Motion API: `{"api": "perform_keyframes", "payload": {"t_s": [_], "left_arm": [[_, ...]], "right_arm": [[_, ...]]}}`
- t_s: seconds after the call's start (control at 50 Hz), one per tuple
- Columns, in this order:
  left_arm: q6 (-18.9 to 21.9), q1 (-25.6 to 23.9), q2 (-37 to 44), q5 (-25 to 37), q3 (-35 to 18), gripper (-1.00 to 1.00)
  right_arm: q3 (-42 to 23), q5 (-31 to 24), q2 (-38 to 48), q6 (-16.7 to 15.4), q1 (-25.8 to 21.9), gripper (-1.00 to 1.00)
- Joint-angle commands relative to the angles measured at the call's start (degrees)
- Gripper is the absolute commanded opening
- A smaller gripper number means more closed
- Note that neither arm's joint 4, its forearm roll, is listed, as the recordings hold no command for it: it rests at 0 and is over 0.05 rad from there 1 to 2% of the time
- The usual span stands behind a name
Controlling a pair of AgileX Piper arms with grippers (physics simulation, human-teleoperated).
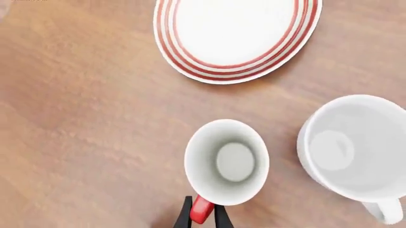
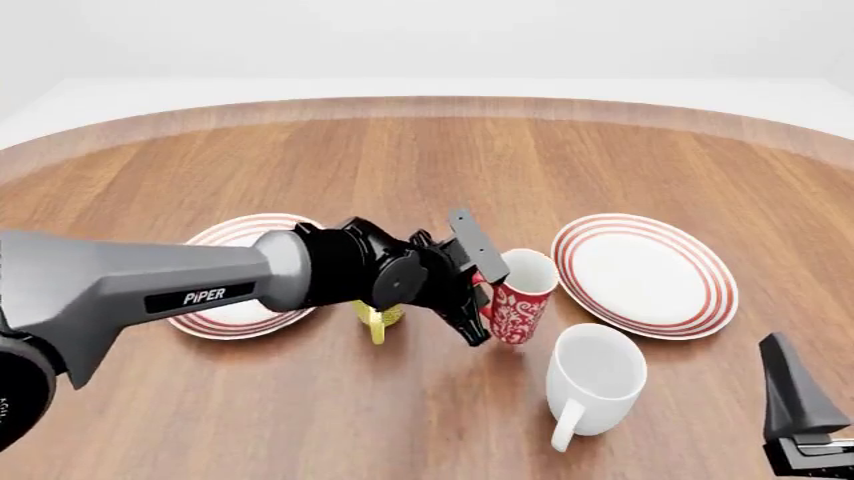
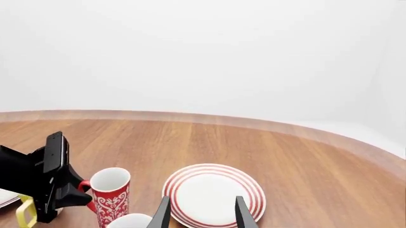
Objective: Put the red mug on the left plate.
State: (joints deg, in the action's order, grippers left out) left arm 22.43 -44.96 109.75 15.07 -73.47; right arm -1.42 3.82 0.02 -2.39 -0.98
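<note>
I have the left gripper [image 1: 203, 214] clenched on the mug's [image 2: 522, 296] handle for lifting to the left plate [image 2: 238, 280]; the right gripper [image 3: 202, 212] idles, jaws apart.

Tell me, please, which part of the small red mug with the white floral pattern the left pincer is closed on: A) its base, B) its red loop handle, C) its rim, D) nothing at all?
B: in the left wrist view the left pincer has its two dark fingers on either side of the red loop handle of the small red floral mug, which stands upright on the wooden table.
</note>
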Motion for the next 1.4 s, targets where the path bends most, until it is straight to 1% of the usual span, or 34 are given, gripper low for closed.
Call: {"api": "perform_keyframes", "payload": {"t_s": [0.02, 0.08, 0.24, 0.34, 0.48, 0.58, 0.6, 0.62, 0.68, 0.86, 0.88, 1.1, 1.14, 1.16, 1.22, 1.3, 1.4], "left_arm": [[-1.4, 0.6, -3.1, -1.6, 1.5, -1.00], [-2.0, 0.3, -5.3, -2.9, 3.1, -1.00], [-3.9, 0.7, -8.5, -3.8, 4.2, -1.00], [-4.2, 1.1, -10.2, -4.0, 4.8, -1.00], [-4.8, 1.1, -14.1, -4.1, 7.0, -1.00], [-4.7, 2.8, -14.4, -3.8, 6.7, -1.00], [-4.6, 3.0, -15.1, -4.2, 7.3, -1.00], [-5.4, 3.3, -15.8, -4.5, 7.4, -1.00], [-5.2, 4.7, -16.9, -5.0, 8.4, -1.00], [-5.4, 6.1, -19.9, -6.5, 12.3, -1.00], [-5.2, 6.8, -20.0, -6.7, 12.3, -1.00], [-5.4, 8.5, -23.0, -7.2, 14.6, -1.00], [-4.6, 9.1, -23.8, -8.2, 16.0, -1.00], [-3.3, 10.2, -23.6, -8.8, 16.1, -1.00], [-3.8, 10.2, -24.1, -8.5, 16.6, -1.00], [-4.0, 11.9, -25.0, -9.0, 17.0, -1.00], [-4.2, 13.0, -26.5, -9.7, 18.8, -1.00]], "right_arm": [[0.3, 0.4, 0.0, -0.5, -0.2, 1.00], [0.4, 0.5, 0.0, -0.8, -0.2, 1.00], [0.5, 0.7, 0.0, -1.2, -0.4, 1.00], [0.6, 0.9, 0.0, -1.4, -0.4, 1.00], [0.7, 1.1, 0.0, -1.8, -0.7, 1.00], [0.6, 1.1, 0.0, -1.9, -0.9, 1.00], [0.7, 1.2, 0.0, -1.9, -0.8, 1.00], [0.7, 1.2, 0.0, -1.9, -0.9, 1.00], [0.7, 1.3, 0.0, -2.1, -1.0, 1.00], [0.7, 1.5, 0.0, -2.4, -1.2, 1.00], [0.8, 1.6, 0.0, -2.5, -1.3, 1.00], [0.6, 1.8, 0.0, -2.9, -1.5, 1.00], [0.7, 1.9, 0.0, -2.9, -1.6, 1.00], [0.8, 2.0, 0.0, -3.0, -1.7, 1.00], [0.7, 2.0, 0.0, -3.0, -1.7, 1.00], [0.6, 2.0, 0.0, -3.0, -1.9, 1.00], [0.7, 1.9, 0.0, -2.9, -1.9, 1.00]]}}
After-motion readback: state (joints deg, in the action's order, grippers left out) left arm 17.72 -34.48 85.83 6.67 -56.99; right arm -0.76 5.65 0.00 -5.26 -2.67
